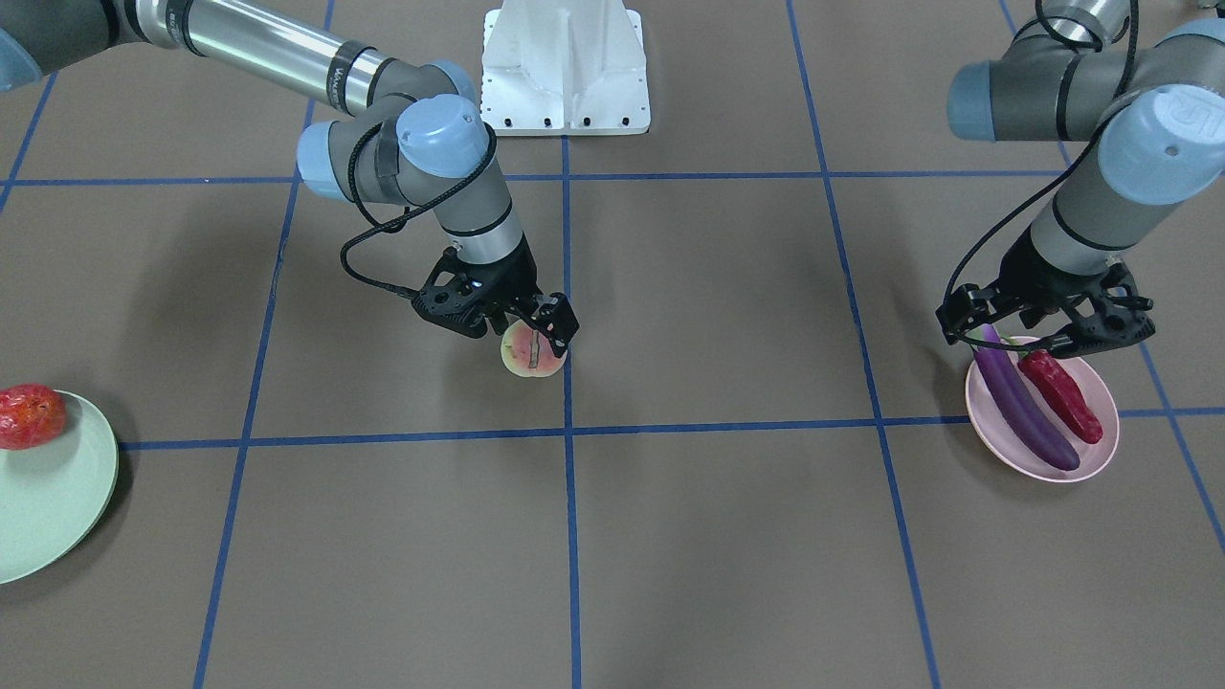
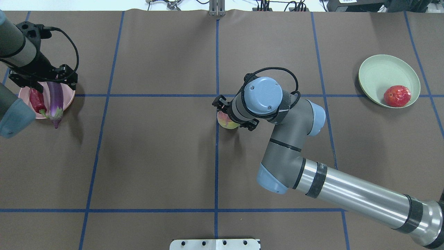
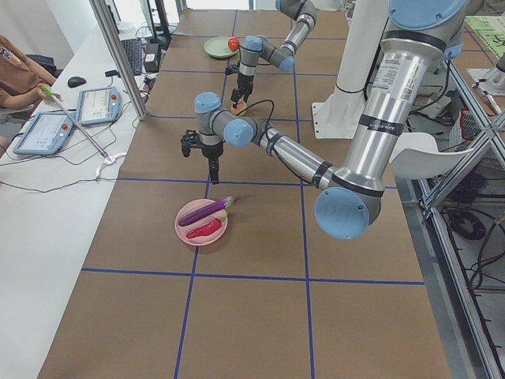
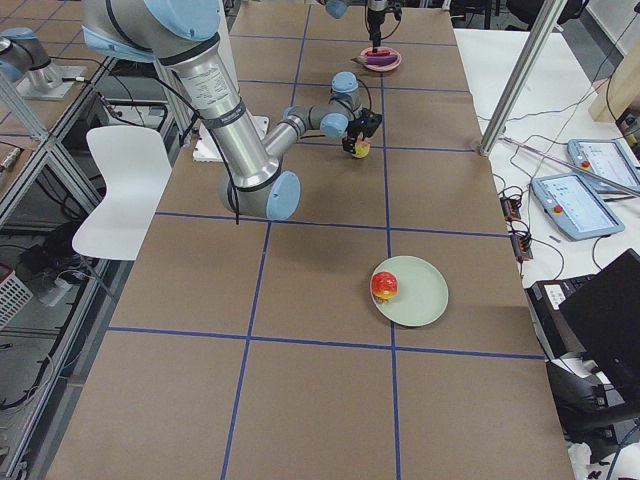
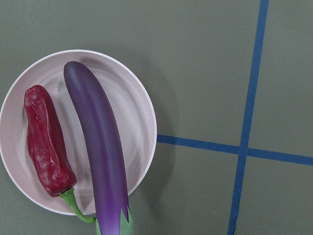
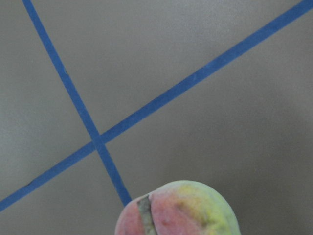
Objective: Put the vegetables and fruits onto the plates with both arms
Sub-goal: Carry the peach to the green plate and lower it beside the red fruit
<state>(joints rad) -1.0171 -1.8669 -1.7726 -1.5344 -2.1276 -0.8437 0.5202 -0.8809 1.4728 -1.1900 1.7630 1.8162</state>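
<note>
The purple eggplant (image 1: 1024,411) (image 5: 100,147) and the red chili pepper (image 1: 1062,394) (image 5: 46,147) lie side by side on the pink plate (image 1: 1101,450) (image 2: 69,97). My left gripper (image 1: 1048,335) hangs open and empty above the plate's robot-side rim. The peach is near the table's middle. My right gripper (image 1: 531,330) is open at it, low over the table; I cannot tell whether the fruit touches the surface. The round red fruit (image 1: 29,416) (image 2: 397,95) rests on the green plate (image 1: 57,498) (image 2: 378,73), on its robot-side edge.
The white fixed base (image 1: 565,67) stands at the robot's side of the table. Blue tape lines (image 2: 216,156) divide the brown table into squares. A metal pole (image 3: 118,55) and operator tablets (image 3: 47,130) stand beyond the far edge.
</note>
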